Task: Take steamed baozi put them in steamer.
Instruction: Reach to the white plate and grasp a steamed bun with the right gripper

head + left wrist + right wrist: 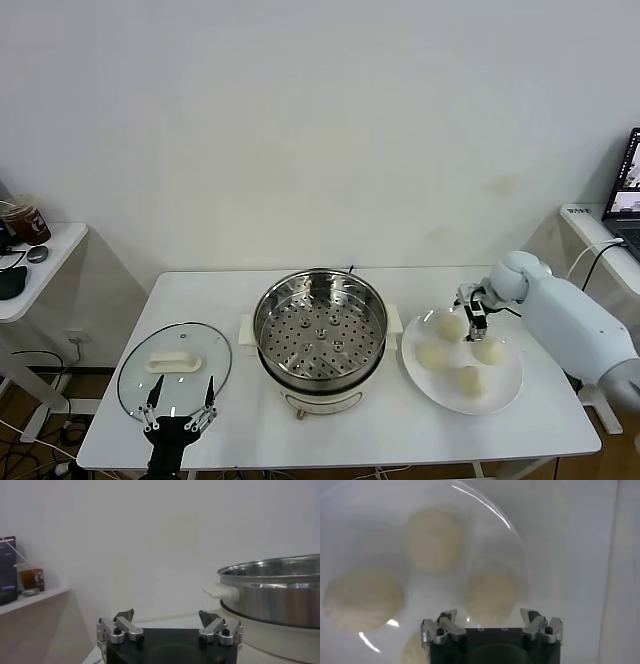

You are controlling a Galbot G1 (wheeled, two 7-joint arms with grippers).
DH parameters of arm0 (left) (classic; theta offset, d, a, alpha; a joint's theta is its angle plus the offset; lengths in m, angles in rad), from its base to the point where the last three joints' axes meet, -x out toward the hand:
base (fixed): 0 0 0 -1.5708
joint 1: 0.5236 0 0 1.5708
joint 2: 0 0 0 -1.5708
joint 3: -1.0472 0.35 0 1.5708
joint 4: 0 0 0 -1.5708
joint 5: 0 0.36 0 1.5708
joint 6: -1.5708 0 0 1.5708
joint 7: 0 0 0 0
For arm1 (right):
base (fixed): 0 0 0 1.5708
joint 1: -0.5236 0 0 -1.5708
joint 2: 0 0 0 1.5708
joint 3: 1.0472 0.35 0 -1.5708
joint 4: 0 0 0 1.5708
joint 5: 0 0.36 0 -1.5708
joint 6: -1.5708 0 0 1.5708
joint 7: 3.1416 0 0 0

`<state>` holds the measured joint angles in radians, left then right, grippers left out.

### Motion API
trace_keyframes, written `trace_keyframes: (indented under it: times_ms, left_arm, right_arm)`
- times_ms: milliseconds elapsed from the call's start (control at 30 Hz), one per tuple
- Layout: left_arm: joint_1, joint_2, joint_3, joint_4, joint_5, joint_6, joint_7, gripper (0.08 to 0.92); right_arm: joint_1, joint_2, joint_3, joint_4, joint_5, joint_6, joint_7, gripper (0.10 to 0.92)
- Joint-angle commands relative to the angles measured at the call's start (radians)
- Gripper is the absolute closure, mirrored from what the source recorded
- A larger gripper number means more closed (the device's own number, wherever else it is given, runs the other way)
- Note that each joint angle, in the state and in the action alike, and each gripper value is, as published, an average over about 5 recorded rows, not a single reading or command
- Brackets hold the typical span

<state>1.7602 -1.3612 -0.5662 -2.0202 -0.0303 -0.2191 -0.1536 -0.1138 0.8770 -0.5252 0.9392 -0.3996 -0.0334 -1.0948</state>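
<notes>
The steamer (320,330), a shiny steel pot with a perforated tray on a white base, stands mid-table with nothing in it; its wall shows in the left wrist view (275,590). To its right, several pale baozi lie on a white plate (415,368). My right gripper (472,312) hangs open over the plate's far side. In the right wrist view one baozi (490,596) lies just beyond the right gripper (488,613), in line with the gap and touching neither finger. Others lie further off (432,537). My left gripper (180,405) waits open at the front left.
A glass lid (175,362) with a white handle lies flat left of the steamer, under the left gripper (166,615). A side table with a drink cup (25,222) stands far left. A laptop (625,190) sits on a shelf at the right.
</notes>
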Motion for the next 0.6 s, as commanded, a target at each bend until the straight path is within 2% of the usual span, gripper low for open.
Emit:
trace_keyframes:
  times_ms: [33,433,600]
  left_arm:
    - [0.001,0.000,-0.003,-0.001,0.001,-0.001,0.000,0.177]
    - [0.004,-0.001,-0.012,-0.004,-0.002,-0.009,-0.003,0.177]
    - [0.002,-0.001,-0.011,-0.004,-0.002,-0.010,-0.002,0.177]
  right_arm:
    - [0.047,0.047,-0.067,-0.055,0.007,-0.025,-0.017,0.254]
    - [0.046,0.040,-0.084,-0.036,-0.002,-0.025,-0.027,0.420]
    - [0.053,0.029,-0.088,-0.020,0.014,-0.025,-0.025,0.543]
